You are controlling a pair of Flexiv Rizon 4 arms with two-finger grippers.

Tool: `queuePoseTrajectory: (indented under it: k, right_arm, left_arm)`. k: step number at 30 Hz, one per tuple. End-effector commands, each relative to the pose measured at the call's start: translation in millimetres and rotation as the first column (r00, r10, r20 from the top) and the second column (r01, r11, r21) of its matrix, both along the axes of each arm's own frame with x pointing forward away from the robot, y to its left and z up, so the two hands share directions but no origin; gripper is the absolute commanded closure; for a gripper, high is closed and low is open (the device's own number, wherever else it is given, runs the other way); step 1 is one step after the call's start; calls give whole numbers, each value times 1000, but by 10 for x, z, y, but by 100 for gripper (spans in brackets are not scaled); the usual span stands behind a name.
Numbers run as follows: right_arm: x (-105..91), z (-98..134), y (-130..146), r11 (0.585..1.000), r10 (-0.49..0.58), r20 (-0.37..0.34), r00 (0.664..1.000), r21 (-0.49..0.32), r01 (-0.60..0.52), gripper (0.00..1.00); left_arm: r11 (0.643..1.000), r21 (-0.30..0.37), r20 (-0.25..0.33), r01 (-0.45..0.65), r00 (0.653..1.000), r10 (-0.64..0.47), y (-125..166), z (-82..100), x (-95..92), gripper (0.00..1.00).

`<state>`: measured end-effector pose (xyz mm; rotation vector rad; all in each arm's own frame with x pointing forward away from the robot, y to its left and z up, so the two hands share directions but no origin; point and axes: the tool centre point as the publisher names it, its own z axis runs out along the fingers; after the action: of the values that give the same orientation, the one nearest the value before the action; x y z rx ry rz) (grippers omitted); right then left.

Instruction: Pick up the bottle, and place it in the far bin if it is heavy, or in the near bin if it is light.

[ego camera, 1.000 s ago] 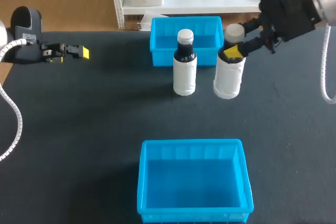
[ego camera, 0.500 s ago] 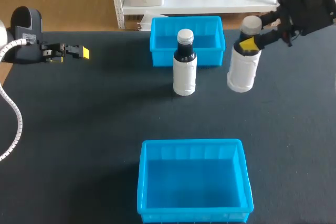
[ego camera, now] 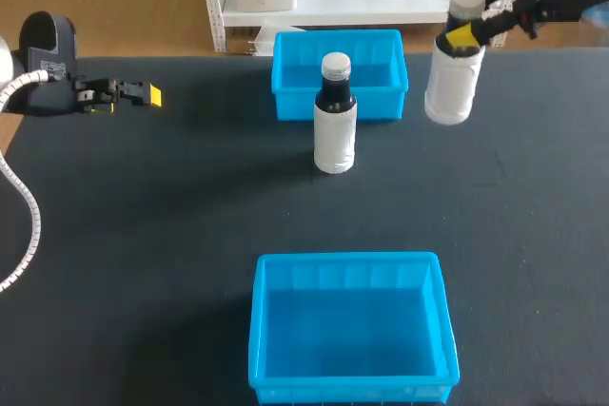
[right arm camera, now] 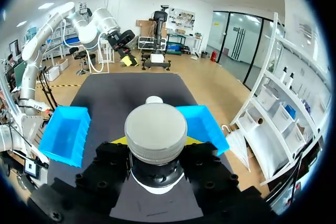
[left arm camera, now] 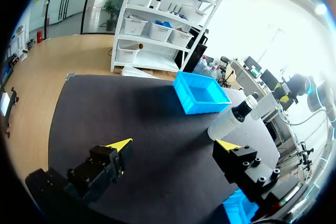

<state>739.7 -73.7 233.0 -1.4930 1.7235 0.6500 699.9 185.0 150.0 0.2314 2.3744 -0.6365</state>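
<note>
Weight is the question here, so the right claw (ego camera: 463,35) is clamped on the neck of the held bottle (ego camera: 449,87), just under its grey cap. It carries the bottle hanging off the bench (ego camera: 143,235), to the right of the far bin (ego camera: 295,102) and near the bench's back edge. Gripped that high, the white body hangs almost straight, which I judge suits feeling its load before choosing a bin. In the right wrist view the cap fills the gap between the two yellow tips.

A second bottle (ego camera: 335,125) stands upright just in front of the far bin, apart from both arms. The near bin (ego camera: 347,259) sits at the front edge, well apart from the far one and roughly in line with it, so either drop looks like a short carry.

The left claw (ego camera: 147,94) is spread wide with nothing between its fingers. It sits at the bench's left side, probably parked there to stay out of the way.

The bench top is dark, matte and flat, and the bright blue bins stand out sharply against it.
</note>
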Motion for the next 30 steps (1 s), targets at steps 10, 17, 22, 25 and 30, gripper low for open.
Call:
queuePoseTrajectory:
  k: [10,17,22,25,30]
  right_arm:
    - [953,58,308,996,81,-25,996,27,-81,100]
    - [1183,55,515,994,111,-20,994,24,-110,100]
    - [1306,-25,726,989,148,-30,988,29,-148,100]
    - [1358,-70,855,985,170,-34,985,32,-169,100]
    - [1424,-114,1012,982,187,-32,982,31,-186,100]
  left_arm:
    - [1000,0,0,0,1000,0,0,0,0,0]
    - [1000,0,0,0,1000,0,0,0,0,0]
    - [1000,0,0,0,1000,0,0,0,0,0]
    - [1000,0,0,0,1000,0,0,0,0,0]
    - [1000,0,0,0,1000,0,0,0,0,0]
